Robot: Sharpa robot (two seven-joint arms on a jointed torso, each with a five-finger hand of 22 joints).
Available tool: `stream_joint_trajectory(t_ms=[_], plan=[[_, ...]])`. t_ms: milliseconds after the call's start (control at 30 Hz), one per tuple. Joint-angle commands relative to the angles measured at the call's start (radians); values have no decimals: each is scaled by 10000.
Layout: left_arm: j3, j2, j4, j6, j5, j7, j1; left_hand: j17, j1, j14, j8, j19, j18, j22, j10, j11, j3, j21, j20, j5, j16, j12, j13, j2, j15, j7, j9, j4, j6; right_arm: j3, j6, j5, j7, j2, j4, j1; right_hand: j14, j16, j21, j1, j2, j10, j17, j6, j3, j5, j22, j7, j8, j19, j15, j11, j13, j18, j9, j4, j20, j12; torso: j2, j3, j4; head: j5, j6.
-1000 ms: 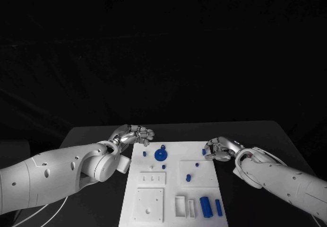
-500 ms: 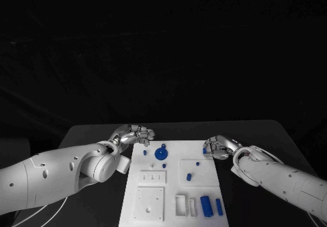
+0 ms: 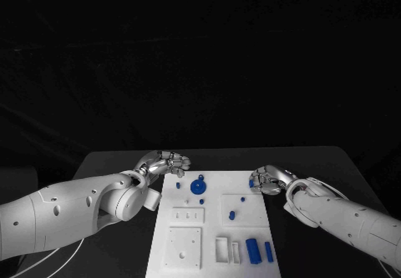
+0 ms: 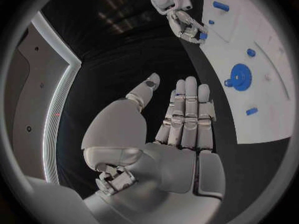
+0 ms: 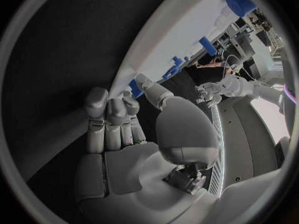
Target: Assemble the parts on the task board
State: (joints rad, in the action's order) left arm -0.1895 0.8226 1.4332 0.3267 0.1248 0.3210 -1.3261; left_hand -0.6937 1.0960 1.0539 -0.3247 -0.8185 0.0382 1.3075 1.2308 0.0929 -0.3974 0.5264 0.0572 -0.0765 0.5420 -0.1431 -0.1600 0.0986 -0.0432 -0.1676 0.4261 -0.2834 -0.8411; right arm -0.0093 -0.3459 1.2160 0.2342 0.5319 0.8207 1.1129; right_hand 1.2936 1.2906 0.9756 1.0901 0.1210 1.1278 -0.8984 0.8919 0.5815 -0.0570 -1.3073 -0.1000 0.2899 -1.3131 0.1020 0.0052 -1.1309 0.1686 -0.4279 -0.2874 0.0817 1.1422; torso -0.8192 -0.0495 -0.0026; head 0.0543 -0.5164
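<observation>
The white task board (image 3: 209,231) lies in the middle of the table. On it are a blue round disc (image 3: 198,187), small blue pegs (image 3: 232,216) and two blue blocks (image 3: 252,252) near the front edge. My right hand (image 3: 268,180) sits at the board's right edge, thumb and fingers still part open around a small blue part (image 3: 251,184); the same blue part (image 5: 136,88) lies between thumb and fingers in the right wrist view. My left hand (image 3: 164,163) hovers off the board's far left corner. In the left wrist view my left hand (image 4: 181,119) holds nothing, fingers straight and thumb apart.
The black table (image 3: 317,159) runs around the board on all sides. White recessed plates (image 3: 183,248) and slotted holders (image 3: 221,251) take up the board's near half. Both white forearms lie along the board's sides.
My right hand has edged slightly towards the board's far end at the small blue part. The left hand has barely moved.
</observation>
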Motion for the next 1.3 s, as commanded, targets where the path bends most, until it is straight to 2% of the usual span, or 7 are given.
stream_joint_trajectory(t_ms=[33,400,767,867,1300], plan=[[11,-7,18,-150,33,48,-7,-11,-86,-55,65,39,109,47,44,24,-68,58,-2,34,-27,32,-11,-2,6,-60,14,-13,12,-12,327,165,-19,-23,42,-28,-12,-54,58,21,-137,-4,-18,264,110,65,-184,-118,72,-53,80,-62,-1,932,-26,11,10,43,5,9,-2,2,-9],[13,-7,11,-160,33,33,-10,-12,-87,-55,72,40,109,48,41,25,-73,59,-3,35,-27,34,-12,-8,5,-64,13,-9,24,-13,288,221,-40,-55,61,-30,-12,-51,85,44,-167,0,-50,426,311,76,-186,-125,158,-50,75,-55,-10,932,-65,15,18,54,4,34,0,-13,-9],[13,3,14,-174,33,12,-14,-12,-92,-56,75,41,109,48,39,26,-74,59,-4,36,-27,35,-14,-9,5,-67,13,-6,31,-13,216,221,-38,-62,68,-30,-13,-48,103,21,-247,6,-71,623,445,76,-184,-136,263,-53,65,-47,-15,932,-113,48,24,62,3,35,-14,-5,-17],[13,3,11,-170,33,9,-15,-12,-96,-55,78,41,108,48,38,27,-73,59,-5,37,-27,36,-14,-8,4,-69,13,-4,36,-13,145,234,-55,-68,74,-30,-15,-49,112,18,-351,6,-88,903,664,79,-181,-98,410,-49,90,-76,-16,932,-183,105,25,64,4,35,-11,-10,-20],[14,4,12,-214,34,-2,-16,-13,-98,-56,82,42,109,48,36,28,-76,59,-5,38,-28,37,-15,-8,4,-72,12,-4,43,-13,-126,269,-233,7,247,-29,-15,-66,156,-73,-412,28,-126,1365,1131,80,-179,68,665,-53,237,-233,-20,932,-353,182,27,66,12,36,-26,-3,-55]])
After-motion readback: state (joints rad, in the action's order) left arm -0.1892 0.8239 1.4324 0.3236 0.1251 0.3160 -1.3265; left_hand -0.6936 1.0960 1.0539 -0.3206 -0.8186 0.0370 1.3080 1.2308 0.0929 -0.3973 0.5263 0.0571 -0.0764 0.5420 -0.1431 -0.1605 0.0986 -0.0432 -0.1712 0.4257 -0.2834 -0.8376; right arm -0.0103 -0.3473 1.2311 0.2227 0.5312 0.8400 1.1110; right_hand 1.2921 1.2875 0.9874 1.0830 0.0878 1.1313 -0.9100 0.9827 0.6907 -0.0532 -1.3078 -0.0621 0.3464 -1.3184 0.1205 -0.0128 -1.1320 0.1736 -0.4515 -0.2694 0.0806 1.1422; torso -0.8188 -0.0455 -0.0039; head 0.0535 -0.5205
